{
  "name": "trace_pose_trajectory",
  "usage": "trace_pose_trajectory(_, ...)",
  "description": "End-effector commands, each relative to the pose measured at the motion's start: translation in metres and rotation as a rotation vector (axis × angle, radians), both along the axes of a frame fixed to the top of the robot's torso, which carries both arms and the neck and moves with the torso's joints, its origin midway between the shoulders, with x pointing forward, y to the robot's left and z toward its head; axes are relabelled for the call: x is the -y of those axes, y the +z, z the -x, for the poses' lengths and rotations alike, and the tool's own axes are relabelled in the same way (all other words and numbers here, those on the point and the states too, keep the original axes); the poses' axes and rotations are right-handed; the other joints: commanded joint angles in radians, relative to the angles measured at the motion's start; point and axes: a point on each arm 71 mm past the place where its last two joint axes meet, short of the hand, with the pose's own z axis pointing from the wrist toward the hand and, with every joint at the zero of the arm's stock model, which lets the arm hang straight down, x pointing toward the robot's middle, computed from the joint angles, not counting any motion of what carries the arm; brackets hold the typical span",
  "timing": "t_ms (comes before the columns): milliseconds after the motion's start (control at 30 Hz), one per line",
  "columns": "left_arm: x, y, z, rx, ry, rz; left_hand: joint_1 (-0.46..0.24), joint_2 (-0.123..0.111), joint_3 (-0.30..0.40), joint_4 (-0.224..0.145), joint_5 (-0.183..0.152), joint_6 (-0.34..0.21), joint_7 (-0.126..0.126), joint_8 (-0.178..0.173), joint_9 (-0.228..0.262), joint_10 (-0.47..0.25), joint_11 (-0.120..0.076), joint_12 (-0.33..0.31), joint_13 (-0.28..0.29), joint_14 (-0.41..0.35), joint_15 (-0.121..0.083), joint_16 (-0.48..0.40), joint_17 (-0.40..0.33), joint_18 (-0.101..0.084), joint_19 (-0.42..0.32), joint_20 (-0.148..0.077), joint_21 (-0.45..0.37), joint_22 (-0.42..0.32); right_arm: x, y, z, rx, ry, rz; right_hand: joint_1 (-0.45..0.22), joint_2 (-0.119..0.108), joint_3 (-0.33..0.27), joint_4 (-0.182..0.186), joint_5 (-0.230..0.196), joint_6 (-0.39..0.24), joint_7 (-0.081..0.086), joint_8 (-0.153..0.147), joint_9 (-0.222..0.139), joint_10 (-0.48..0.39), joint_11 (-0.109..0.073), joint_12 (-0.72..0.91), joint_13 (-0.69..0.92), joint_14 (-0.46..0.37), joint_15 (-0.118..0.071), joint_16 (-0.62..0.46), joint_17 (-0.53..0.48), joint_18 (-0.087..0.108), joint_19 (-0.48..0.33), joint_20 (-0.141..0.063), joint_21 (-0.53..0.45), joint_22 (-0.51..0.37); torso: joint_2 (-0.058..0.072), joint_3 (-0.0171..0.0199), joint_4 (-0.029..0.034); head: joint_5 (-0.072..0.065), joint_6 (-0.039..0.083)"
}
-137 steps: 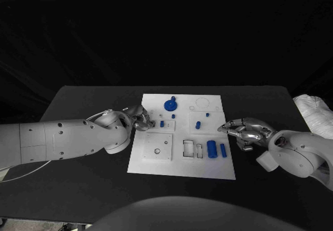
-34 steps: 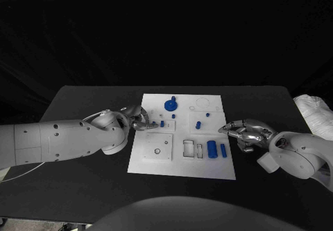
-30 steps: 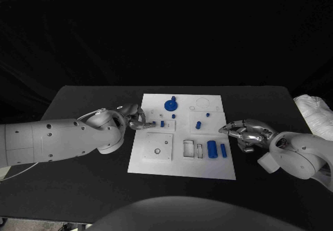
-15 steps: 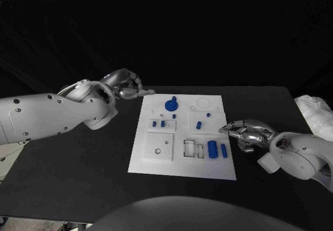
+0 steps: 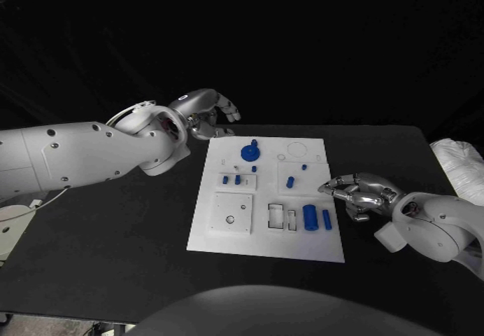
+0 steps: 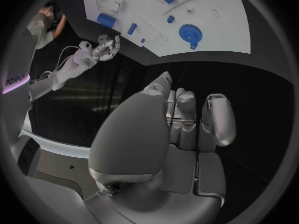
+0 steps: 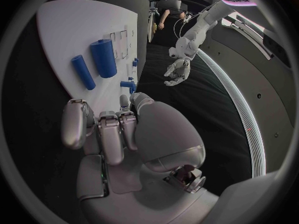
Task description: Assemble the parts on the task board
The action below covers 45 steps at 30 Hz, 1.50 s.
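Observation:
The white task board [image 5: 230,238] lies in the middle of the black table. On it are a blue gear [image 5: 248,152], two small blue pieces side by side [image 5: 231,180], further small pieces [image 5: 289,182], a thick blue cylinder [image 5: 310,217] and a thin one [image 5: 326,218]. My left hand [image 5: 207,114] hangs raised off the board's far left corner, fingers apart and holding nothing; the right wrist view shows the left hand [image 7: 177,69] the same way. My right hand [image 5: 355,197] sits just right of the board, fingers curled in on nothing, near the cylinder [image 7: 104,58].
A white crumpled bundle [image 5: 459,171] lies at the table's right edge. Bare black table [image 5: 121,217] stretches left of the board. The left wrist view looks down on the board [image 6: 206,15], the gear [image 6: 190,35] and the right hand [image 6: 106,47].
My left hand has lifted from the board's left edge by the small blue pieces and swung up past the far left corner. Two small pieces now show there. The right hand stayed put.

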Motion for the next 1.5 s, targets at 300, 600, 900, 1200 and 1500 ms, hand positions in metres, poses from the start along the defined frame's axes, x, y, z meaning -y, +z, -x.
trace_pose_trajectory(300, 0.056, -0.038, 0.003, 0.111, -0.301, -0.546, -0.044, -0.051, 0.015, 0.0, -0.006, 0.137, -0.05, -0.037, -0.14, 0.099, -0.042, -0.078, -0.159, 0.145, -0.045, 0.153, 0.07, -0.028, 0.066, -0.041, 0.102, 0.216, -0.001, 0.003, 0.002, 0.028, 0.023, -0.034, -0.032, -0.013, 0.017, 0.012, -0.019, -0.009, 0.002, 0.006, 0.002, 0.162, -0.051, -0.005, 0.125, 0.103, -0.003, 0.003, 0.263, 0.007, 0.011, 0.0, 0.01, 0.173, 0.016, -0.0052, 0.0054, -0.001, 0.0)
trace_pose_trajectory(600, 0.072, -0.046, -0.006, 0.098, -0.298, -0.596, -0.064, -0.051, 0.008, -0.002, -0.037, 0.142, -0.047, -0.053, -0.172, 0.141, -0.04, -0.078, -0.18, 0.149, -0.049, 0.171, 0.065, -0.03, 0.073, -0.048, 0.114, 0.22, 0.0, 0.005, 0.004, 0.033, 0.029, -0.045, -0.057, -0.023, 0.022, 0.027, -0.062, -0.008, -0.001, 0.01, 0.004, 0.162, -0.053, -0.005, 0.125, 0.103, -0.004, 0.003, 0.263, 0.007, 0.013, -0.001, 0.01, 0.174, 0.022, -0.0021, 0.0078, 0.001, 0.0)
trace_pose_trajectory(900, 0.083, -0.051, -0.011, 0.089, -0.304, -0.586, -0.059, -0.045, 0.016, -0.004, -0.02, 0.195, -0.045, -0.032, -0.178, 0.17, -0.037, -0.08, -0.193, 0.144, -0.046, 0.171, 0.049, -0.03, 0.072, -0.047, 0.111, 0.219, 0.001, 0.006, 0.005, 0.044, 0.032, -0.056, -0.061, -0.044, 0.017, 0.02, -0.194, -0.004, -0.006, 0.019, 0.008, 0.162, -0.057, -0.005, 0.125, 0.103, -0.008, 0.003, 0.263, 0.005, 0.021, -0.004, 0.015, 0.176, 0.023, -0.0028, 0.0058, -0.005, 0.0)
trace_pose_trajectory(1200, 0.087, -0.059, -0.013, 0.073, -0.304, -0.571, -0.044, -0.034, 0.032, -0.013, 0.026, 0.201, -0.038, -0.029, -0.181, 0.186, -0.032, -0.081, -0.198, 0.137, -0.043, 0.168, 0.036, -0.029, 0.07, -0.045, 0.107, 0.218, 0.002, 0.006, 0.005, 0.046, 0.032, -0.057, -0.063, -0.045, 0.014, 0.02, -0.211, -0.004, -0.005, 0.02, 0.008, 0.162, -0.057, -0.005, 0.125, 0.103, -0.008, 0.003, 0.263, 0.005, 0.021, -0.004, 0.015, 0.176, 0.021, -0.0035, 0.0076, -0.01, 0.0)
trace_pose_trajectory(1500, 0.095, -0.063, -0.015, 0.087, -0.318, -0.553, -0.033, -0.03, 0.049, -0.019, 0.07, 0.203, -0.034, -0.029, -0.185, 0.2, -0.03, -0.084, -0.203, 0.133, -0.041, 0.167, 0.024, -0.029, 0.07, -0.043, 0.108, 0.218, 0.001, 0.006, 0.005, 0.043, 0.034, -0.056, -0.064, -0.043, 0.015, 0.021, -0.211, -0.004, -0.005, 0.02, 0.008, 0.162, -0.057, -0.005, 0.125, 0.103, -0.008, 0.003, 0.263, 0.006, 0.019, -0.004, 0.013, 0.176, 0.02, -0.0031, 0.0073, -0.01, 0.0)
